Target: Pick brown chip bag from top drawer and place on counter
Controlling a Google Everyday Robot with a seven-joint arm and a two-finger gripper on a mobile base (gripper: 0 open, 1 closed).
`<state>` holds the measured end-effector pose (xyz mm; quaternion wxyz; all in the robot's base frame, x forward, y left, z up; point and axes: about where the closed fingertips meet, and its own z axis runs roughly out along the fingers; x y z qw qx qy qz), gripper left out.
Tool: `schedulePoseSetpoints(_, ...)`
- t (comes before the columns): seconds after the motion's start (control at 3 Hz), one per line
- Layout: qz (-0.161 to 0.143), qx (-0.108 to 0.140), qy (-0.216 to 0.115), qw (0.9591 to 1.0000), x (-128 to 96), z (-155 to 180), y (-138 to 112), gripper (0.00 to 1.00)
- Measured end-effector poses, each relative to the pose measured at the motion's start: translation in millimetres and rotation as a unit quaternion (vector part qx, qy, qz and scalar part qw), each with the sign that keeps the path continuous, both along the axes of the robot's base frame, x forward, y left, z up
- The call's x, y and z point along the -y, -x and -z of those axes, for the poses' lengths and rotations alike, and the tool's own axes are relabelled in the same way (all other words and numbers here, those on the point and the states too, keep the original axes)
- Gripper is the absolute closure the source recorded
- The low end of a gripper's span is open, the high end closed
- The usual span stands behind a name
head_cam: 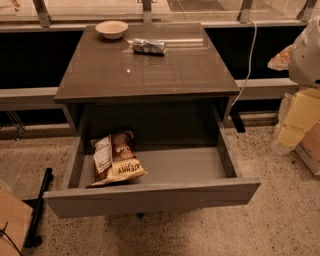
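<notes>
One top drawer (150, 198): open, brown chip bag (116, 159) at its left (label up).
Gripper: at the right edge of the view; jaws open.

We take the shallow beige bowl (111, 29), sitting upright, as our landmark. Just right of the bowl and a little nearer the camera we see a crumpled silver foil packet (148, 47) lying on its side, apart from the bowl. Far right of the bowl a white cable (248, 60) hangs down. Further right of the bowl and lower, yellow gripper fingers hang in the air near a cardboard box (312, 147) on the speckled floor (280, 220). Well below and left of the bowl, a black pole (39, 212) lies on that floor next to brown cardboard (12, 220). Behind the bowl we note a metal post (41, 12).
</notes>
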<state>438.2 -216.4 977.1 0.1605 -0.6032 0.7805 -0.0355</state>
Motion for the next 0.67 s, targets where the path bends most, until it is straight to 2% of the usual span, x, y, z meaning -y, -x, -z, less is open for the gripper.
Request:
schedulePoseSetpoints(0.33,0.000,0.000,0.000,1.0000,0,0,0,0.00)
schedulePoseSetpoints(0.67,0.004,-0.011,-0.034,0.9994,-21,18,-3,0.00)
